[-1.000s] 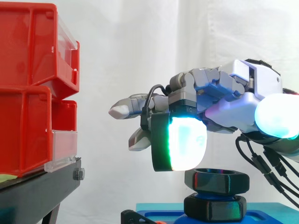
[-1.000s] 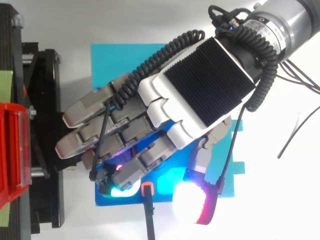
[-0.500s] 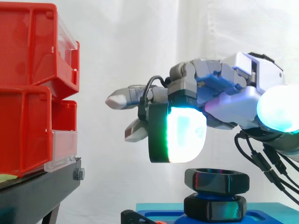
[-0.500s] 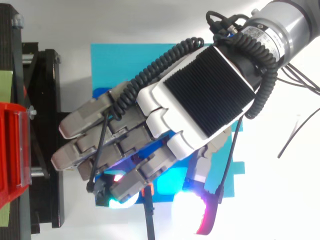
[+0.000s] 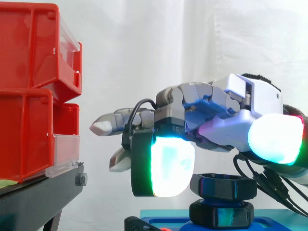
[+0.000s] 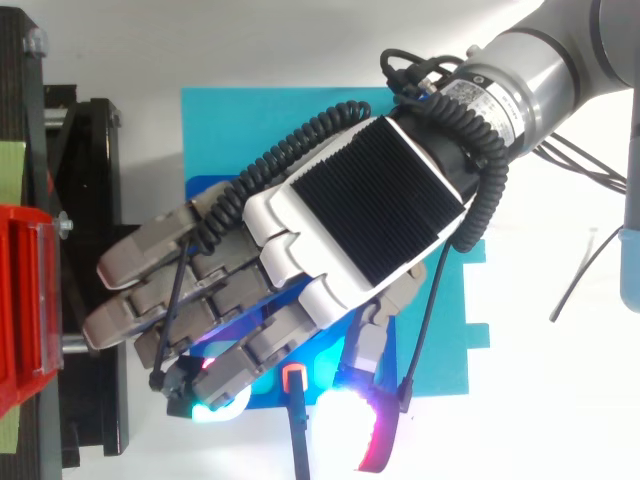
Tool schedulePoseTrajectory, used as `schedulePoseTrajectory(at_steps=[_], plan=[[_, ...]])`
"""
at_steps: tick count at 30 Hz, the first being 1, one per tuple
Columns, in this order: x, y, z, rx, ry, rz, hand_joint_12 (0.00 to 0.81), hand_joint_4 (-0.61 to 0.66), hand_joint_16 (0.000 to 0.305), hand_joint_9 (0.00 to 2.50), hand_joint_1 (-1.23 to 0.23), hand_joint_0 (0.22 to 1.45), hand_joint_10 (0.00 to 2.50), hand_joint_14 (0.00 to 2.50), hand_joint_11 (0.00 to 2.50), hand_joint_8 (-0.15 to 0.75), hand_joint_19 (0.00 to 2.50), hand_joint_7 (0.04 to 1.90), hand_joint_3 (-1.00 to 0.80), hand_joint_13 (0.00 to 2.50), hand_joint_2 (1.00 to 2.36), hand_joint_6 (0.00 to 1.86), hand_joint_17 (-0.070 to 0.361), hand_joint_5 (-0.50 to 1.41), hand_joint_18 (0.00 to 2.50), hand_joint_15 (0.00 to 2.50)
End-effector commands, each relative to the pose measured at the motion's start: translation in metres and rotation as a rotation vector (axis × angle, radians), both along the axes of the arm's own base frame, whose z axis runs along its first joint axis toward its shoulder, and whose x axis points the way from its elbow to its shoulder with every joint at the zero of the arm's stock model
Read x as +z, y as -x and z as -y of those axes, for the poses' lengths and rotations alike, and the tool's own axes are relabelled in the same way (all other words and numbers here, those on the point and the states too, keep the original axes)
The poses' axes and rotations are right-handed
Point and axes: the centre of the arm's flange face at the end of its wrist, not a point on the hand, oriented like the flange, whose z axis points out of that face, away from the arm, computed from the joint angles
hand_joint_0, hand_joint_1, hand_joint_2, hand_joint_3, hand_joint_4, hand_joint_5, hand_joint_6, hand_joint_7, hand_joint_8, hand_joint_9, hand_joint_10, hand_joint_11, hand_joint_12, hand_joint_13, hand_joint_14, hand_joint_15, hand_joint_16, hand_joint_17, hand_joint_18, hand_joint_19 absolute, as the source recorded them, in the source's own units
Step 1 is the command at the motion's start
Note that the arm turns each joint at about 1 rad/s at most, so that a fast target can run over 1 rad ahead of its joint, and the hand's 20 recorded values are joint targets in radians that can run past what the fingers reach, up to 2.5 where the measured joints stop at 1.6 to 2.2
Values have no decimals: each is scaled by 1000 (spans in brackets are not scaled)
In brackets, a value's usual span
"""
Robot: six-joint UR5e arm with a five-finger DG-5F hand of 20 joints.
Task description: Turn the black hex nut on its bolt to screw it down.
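The black hex nut (image 5: 223, 185) sits high on its bolt, above a second black hex piece (image 5: 221, 212) on the blue base (image 5: 161, 217). My hand (image 5: 226, 120) hovers just over the nut, palm down, with most fingers stretched left towards the bins. One finger hangs down, and its white-green pad (image 5: 166, 166) sits level with the nut at its left. The thumb pad (image 5: 274, 139) glows white above the nut's right side. Nothing is clasped. From above, the hand (image 6: 360, 215) covers the nut and much of the blue base (image 6: 230, 120).
Red bins (image 5: 33, 91) stand stacked on a black stand (image 5: 38, 197) at the left, a short gap from the outstretched fingertips. A small black clip with an orange part (image 6: 293, 380) lies at the base's near edge. A white curtain hangs behind.
The hand has shifted left towards the bins and dropped lower. Its glowing finger pad went from above the nut to beside the nut's left side. The nut has not visibly turned.
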Motion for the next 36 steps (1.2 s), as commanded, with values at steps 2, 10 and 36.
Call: schedulePoseTrajectory(at_steps=[2,10,36], plan=[[7,-2,-1,16,-1,-17,126,122,14,621,-317,438,9,5,278,214,336,1174,-500,352,1000,547,31,-146,0,126],[6,-2,-1,17,1,-18,126,126,13,621,-324,440,9,4,281,212,336,1092,-500,358,1000,623,30,-166,0,124],[-4,7,21,23,17,-5,123,125,13,622,-327,440,11,4,285,213,339,1058,-500,356,1000,627,29,-171,0,127]])
